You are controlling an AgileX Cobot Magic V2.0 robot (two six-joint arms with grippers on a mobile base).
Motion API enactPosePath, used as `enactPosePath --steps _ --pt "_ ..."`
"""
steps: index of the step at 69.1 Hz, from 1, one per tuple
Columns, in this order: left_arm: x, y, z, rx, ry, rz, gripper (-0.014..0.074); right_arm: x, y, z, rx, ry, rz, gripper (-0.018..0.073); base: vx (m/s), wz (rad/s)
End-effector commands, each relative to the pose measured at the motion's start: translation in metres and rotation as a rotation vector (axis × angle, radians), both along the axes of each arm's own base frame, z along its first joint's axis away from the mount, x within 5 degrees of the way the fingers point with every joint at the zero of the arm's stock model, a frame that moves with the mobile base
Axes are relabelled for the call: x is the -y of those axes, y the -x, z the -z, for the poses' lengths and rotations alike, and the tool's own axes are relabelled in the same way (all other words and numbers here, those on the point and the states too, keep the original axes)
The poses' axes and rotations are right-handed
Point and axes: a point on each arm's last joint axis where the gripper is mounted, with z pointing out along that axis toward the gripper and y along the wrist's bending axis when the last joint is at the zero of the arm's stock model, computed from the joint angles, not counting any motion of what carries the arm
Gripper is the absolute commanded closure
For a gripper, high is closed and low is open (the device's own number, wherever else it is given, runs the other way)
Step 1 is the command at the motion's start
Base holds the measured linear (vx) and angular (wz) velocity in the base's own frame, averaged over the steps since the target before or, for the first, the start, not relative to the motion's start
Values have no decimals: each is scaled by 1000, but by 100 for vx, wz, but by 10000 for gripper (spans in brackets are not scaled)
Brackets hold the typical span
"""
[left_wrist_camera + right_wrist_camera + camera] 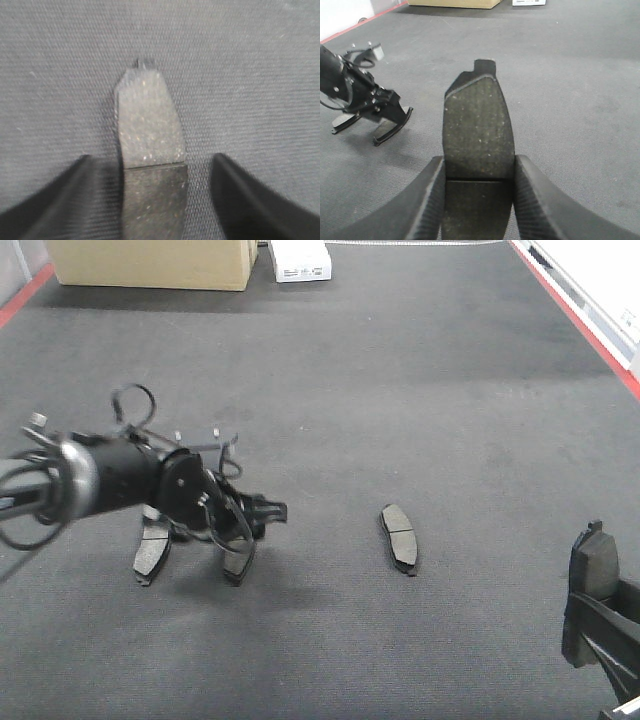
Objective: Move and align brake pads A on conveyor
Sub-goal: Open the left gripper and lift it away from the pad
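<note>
Below, a brake pad (150, 150) lies lengthwise between the wide-spread left gripper (150, 200) jaws; right gripper (477, 200) clamps another pad (477, 135).

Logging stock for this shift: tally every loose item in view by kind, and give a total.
Brake pads: 4, namely far left, beneath the left tool, centre, held in the right tool
Cardboard box: 1
White box: 1
Total: 6
</note>
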Motion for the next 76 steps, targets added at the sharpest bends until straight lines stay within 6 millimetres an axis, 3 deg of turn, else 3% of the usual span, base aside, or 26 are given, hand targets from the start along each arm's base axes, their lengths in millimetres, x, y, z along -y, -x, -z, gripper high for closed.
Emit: enactPosePath --steps 1,13,30,52,63,76 --pt "-7 6 -53 198 2 57 80 -1 -2 -18 117 -31 -4 533 0 0" --pt "-29 46 -91 382 1 124 123 -1 -2 -18 117 -31 -4 533 0 0" --pt "-65 114 -119 498 -47 198 315 -1 -2 -18 117 -31 -4 533 0 0" --pt "-112 207 -129 681 -1 189 605 -1 -2 -18 117 -31 -4 533 0 0" --pt "-131 244 -122 789 7 199 603 -1 -2 -18 117 -31 -4 533 0 0" --pt "-146 275 -118 907 50 177 603 -1 -2 -18 117 -31 -4 533 0 0"
